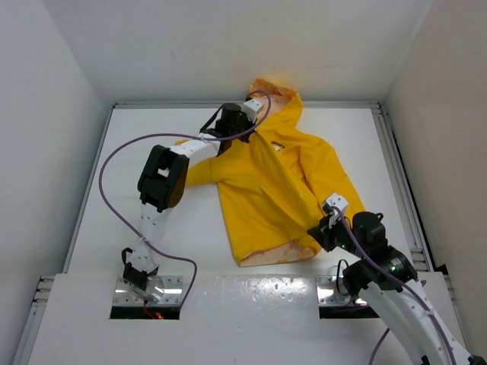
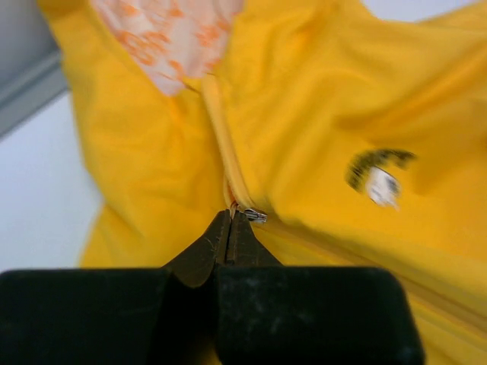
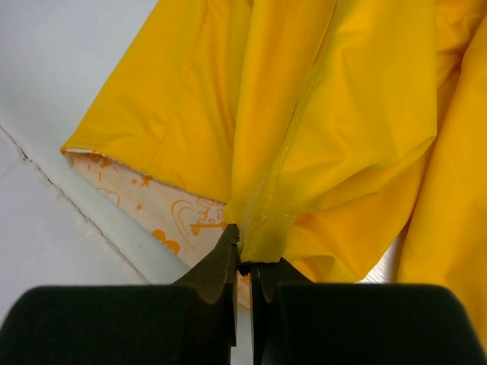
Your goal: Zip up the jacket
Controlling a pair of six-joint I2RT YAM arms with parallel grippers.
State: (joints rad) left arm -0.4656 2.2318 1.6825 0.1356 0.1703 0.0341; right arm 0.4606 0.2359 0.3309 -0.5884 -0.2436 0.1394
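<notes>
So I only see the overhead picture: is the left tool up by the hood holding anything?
Observer: Yes, the left tool is pinched shut on the small metal zipper pull of the jacket.
Operator: And the other one?
Observer: The right tool is shut on the bottom hem.
Operator: Is it zipped all the way?
Observer: A yellow zipper strip runs on above the pull toward the printed lining; whether that stretch is closed, I can't tell.
</notes>
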